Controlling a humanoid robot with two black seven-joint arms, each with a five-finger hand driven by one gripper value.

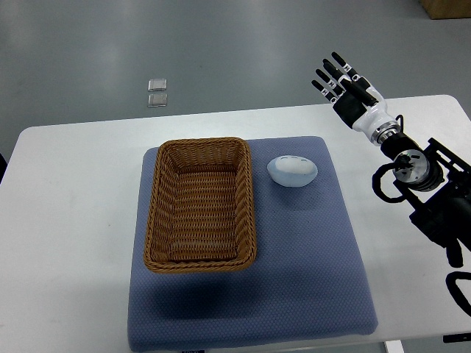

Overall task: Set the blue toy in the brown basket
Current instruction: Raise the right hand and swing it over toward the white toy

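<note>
Still, you had nothing gripped | right hand (pixel 341 79) hung beyond the table's far edge, fingers straight and apart | pale blue toy (pixel 292 170) lay on the blue mat (pixel 309 272) just right of the brown wicker basket (pixel 200 204) | risk: the rounded toy could roll off from a shallow pinch, or your wrist might clip the basket rim

- Looks like a robot lab or test room, not a home.
- Bare white table (pixel 66 191), a blue-grey foam pad (pixel 309 272) laid on it as a work surface.
- Smooth grey floor (pixel 221 44), glossy, light reflections on it.
- Two small clear plates (pixel 157 93) lie on the floor.
- Exposed black cabling on the robot arm (pixel 427 184).
</note>
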